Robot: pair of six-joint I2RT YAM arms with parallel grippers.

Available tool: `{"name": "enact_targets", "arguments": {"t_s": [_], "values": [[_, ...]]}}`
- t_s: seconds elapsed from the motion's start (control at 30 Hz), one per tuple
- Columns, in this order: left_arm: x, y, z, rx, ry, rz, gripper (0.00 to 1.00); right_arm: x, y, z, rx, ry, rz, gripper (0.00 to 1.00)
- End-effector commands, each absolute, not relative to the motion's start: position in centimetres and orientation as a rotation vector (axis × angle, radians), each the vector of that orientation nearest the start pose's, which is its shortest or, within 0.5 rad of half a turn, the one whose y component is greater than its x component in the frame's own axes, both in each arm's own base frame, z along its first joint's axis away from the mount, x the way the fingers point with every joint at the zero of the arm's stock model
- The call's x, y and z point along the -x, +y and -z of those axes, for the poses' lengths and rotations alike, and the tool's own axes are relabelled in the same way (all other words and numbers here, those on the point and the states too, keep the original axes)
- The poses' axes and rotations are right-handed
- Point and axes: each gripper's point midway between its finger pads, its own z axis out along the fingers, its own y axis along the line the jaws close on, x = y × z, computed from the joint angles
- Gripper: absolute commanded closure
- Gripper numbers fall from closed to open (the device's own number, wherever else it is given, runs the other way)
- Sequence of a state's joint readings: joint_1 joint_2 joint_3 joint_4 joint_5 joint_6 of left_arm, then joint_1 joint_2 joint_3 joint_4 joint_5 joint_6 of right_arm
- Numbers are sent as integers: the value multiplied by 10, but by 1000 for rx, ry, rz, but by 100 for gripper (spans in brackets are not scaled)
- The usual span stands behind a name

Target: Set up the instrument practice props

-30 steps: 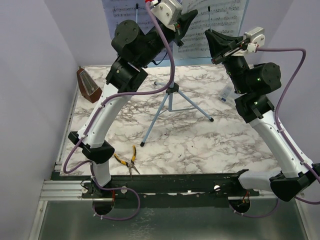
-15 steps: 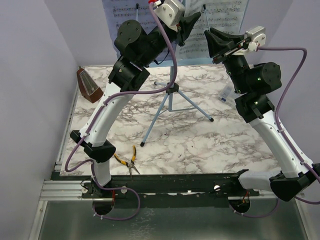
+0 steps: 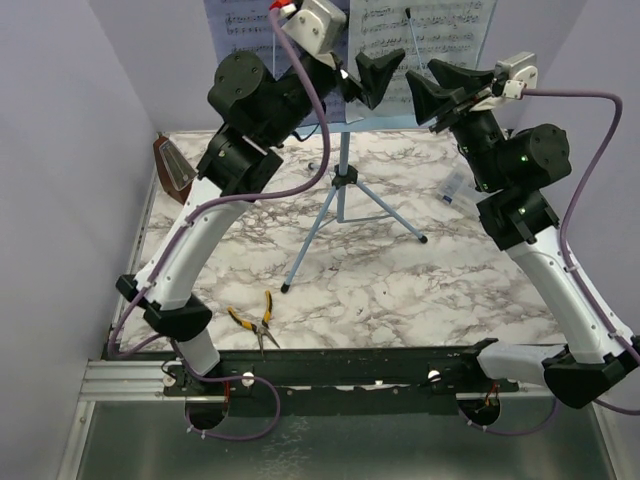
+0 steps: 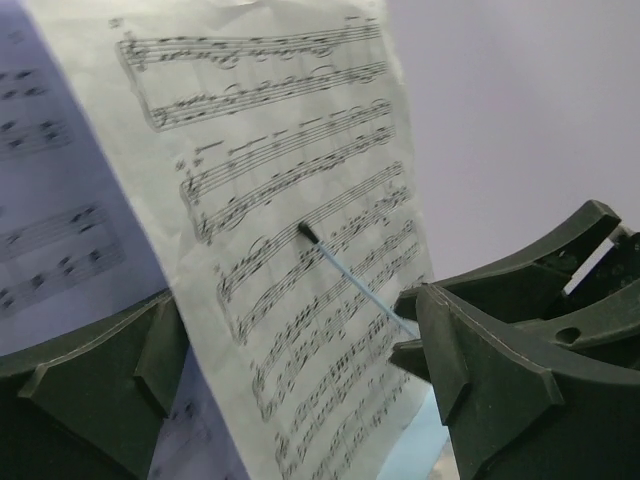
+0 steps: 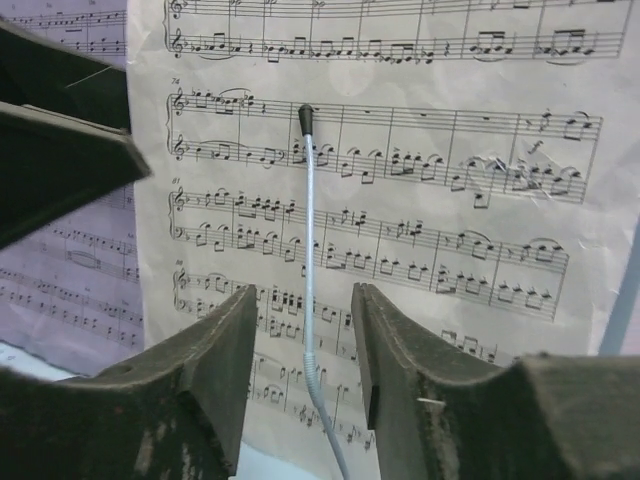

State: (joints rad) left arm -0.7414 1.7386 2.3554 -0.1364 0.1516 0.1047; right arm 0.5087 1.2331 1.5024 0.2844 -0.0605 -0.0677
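Two pale printed sheets of music [image 5: 450, 200], propped on light blue tripod music stand [image 3: 340, 185] at rear of counter [image 3: 400, 290]; my left end effector [image 4: 290, 320] and right end effector [image 5: 303, 300] gape empty beside them; hazard: a finger snagging and dislodging them.

Both arms reach up and toward the back, their wrists close together.
The left gripper [image 3: 368, 78] has its jaws spread wide, and the right gripper [image 3: 425, 95] has its jaws partly apart with nothing clamped between them. Both elbows are bent high and both forearms angle inward.
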Motion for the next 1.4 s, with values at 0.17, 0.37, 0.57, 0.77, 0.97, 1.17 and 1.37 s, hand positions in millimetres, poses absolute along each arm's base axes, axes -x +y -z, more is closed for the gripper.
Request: {"name": "enact_targets", "arguments": {"t_s": [0.17,0.37,0.57,0.77,0.97,1.17,1.37], "values": [[-265,-255,-658,-343,1014,811,1,-290,163,-554,309,1147,-448,31],[-225,-226,-632,-322,1029,878,1,-251,151,-501,310,1277,-527,24],[-220,-203,-557,-266,1172,837,1,-231,139,-419,229,1467,-584,23],[-219,-170,-448,-85,1414,779,1,-244,145,-316,32,1699,-659,23],[-218,-167,-319,85,1716,792,1,-276,158,-219,-202,1878,-688,20],[-227,-192,-218,148,2005,765,1,-307,174,-179,-247,1985,-729,21],[-238,-216,-171,151,2104,802,1,-327,176,-142,-282,2073,-866,32]]}}
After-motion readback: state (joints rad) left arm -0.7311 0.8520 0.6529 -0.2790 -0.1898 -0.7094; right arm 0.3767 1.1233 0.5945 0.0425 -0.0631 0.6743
